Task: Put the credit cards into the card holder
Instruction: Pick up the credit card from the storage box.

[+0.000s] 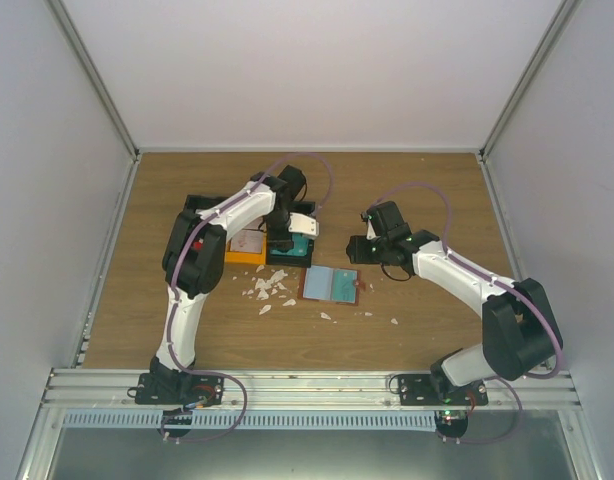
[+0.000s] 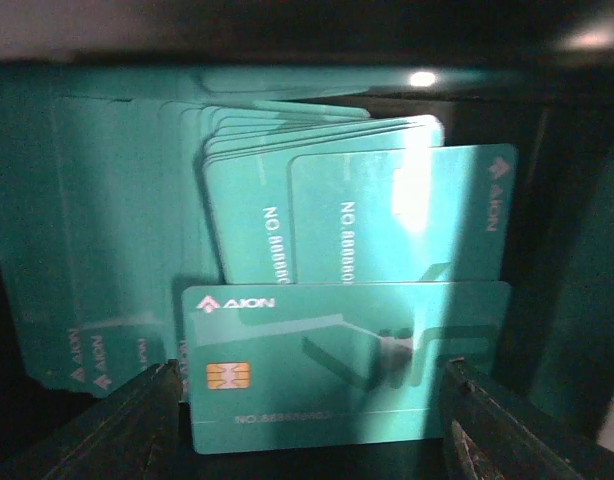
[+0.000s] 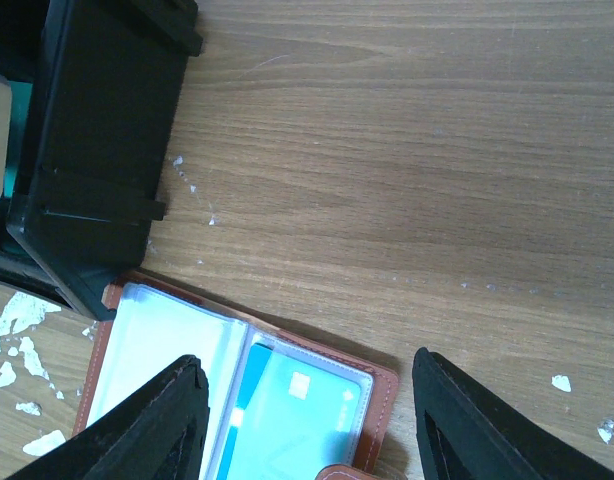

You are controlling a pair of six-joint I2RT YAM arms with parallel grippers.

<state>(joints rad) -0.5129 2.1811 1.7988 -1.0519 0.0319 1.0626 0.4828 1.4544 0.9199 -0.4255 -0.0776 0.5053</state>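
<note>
Hanging low inside the black bin [image 3: 97,130], the left gripper [image 2: 309,372] had its two fingers spread wide, one on each side of the front card [image 2: 337,405], a teal one with a gold chip set crosswise between them. The left finger stood just beside that card's short edge and the right finger overlapped the opposite edge. The dim wrist view did not show whether the pads pressed on the card or merely flanked it, so I could not tell whether it was gripped. Beyond the front card, the rest of the teal credit cards [image 2: 327,200] lay fanned and overlapping on the floor of the bin. The orange bin [image 1: 232,258] sat just beside the black bin on its left. The right gripper [image 3: 307,362] hovered with its fingers parted wide, nothing between them and touching nothing. Just near of it and a little to its left lay the card holder [image 3: 167,360], opened flat on the wooden table [image 1: 437,190], its brown leather rim framing clear sleeves. One sleeve held a sleeved card [image 3: 297,405], teal with a small chip. Seen from above, the card holder lay just near of the black bin and a little to its right, between the two arms, with the right gripper just on the far side of its right end. White scraps [image 1: 267,288] were scattered on the table to the left of the card holder, and a few more lay nearer and to the right.
</note>
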